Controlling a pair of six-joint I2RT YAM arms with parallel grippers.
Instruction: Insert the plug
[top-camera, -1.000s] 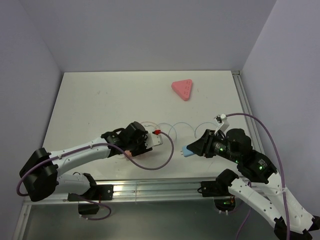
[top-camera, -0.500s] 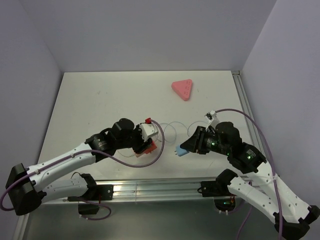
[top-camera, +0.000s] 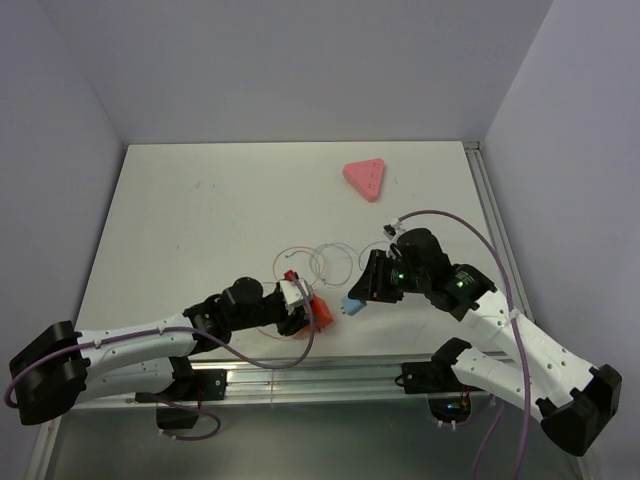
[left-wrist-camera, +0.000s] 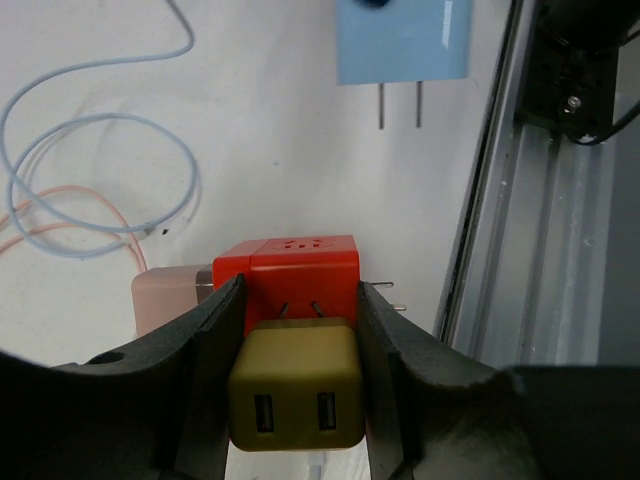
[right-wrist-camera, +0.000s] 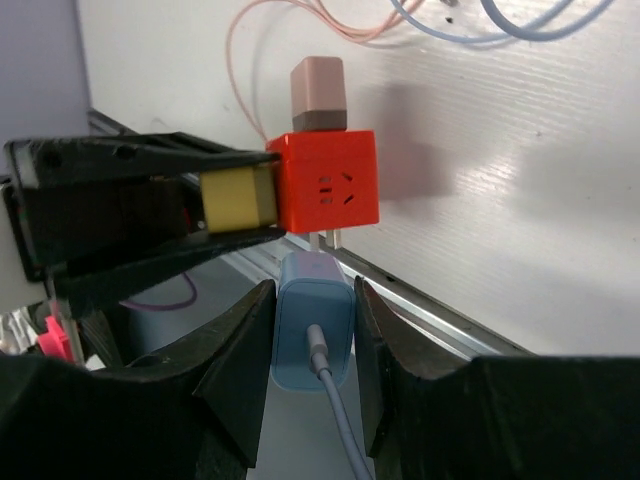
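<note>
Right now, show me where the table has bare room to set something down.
Bare: the far-left table, from its left edge to the pink socket strip. Crowded: near middle, cable loops, left tool holding the orange-red block, right tool holding the light-blue plug.

Only a narrow gap separates the plug (top-camera: 352, 304) from the red cube (top-camera: 319, 312), close to the front rail (top-camera: 330, 372). Thin cable loops (top-camera: 325, 262) lie just behind them. The pink triangle (top-camera: 364, 180) sits well apart, and open bench (top-camera: 200, 210) spreads left and rearward.
</note>
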